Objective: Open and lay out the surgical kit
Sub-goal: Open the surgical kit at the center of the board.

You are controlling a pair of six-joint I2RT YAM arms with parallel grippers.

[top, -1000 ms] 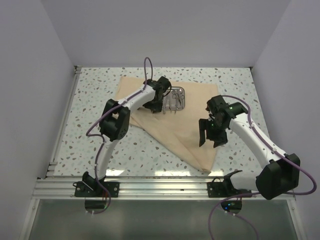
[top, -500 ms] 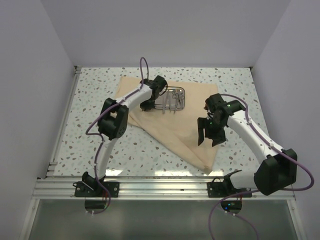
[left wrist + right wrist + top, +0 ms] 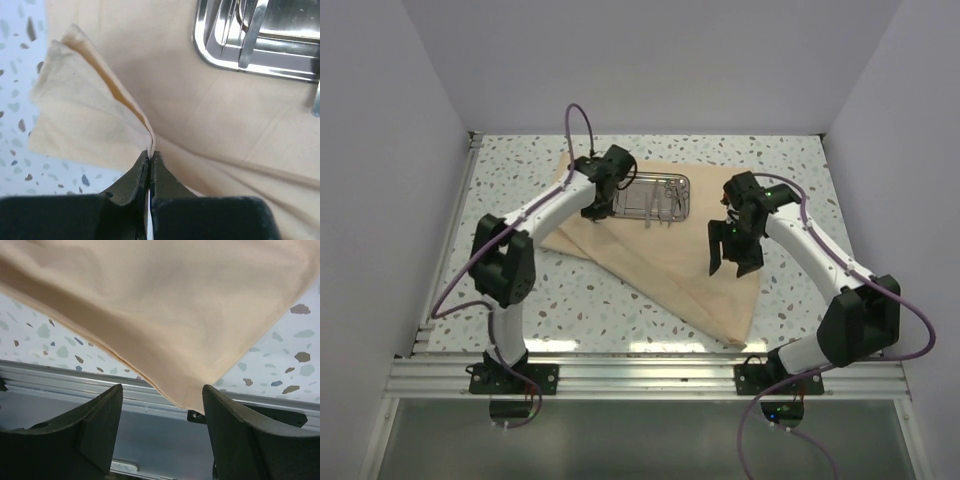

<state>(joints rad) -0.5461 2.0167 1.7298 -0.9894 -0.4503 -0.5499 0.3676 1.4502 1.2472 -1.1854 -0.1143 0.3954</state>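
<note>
Being pinched by the left gripper (image 3: 150, 156), the cloth wrap (image 3: 90, 115) could drag the steel tray (image 3: 210, 50) just ahead if pulled hard. The right gripper (image 3: 162, 390) is being held spread.

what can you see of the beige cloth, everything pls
The beige cloth looks like soft woven fabric. It is spread mostly flat on the speckled table, with one pointed corner at the near right. The steel tray rests on its far part. The left tool, shut, pinches a raised fold at its left edge.
</note>
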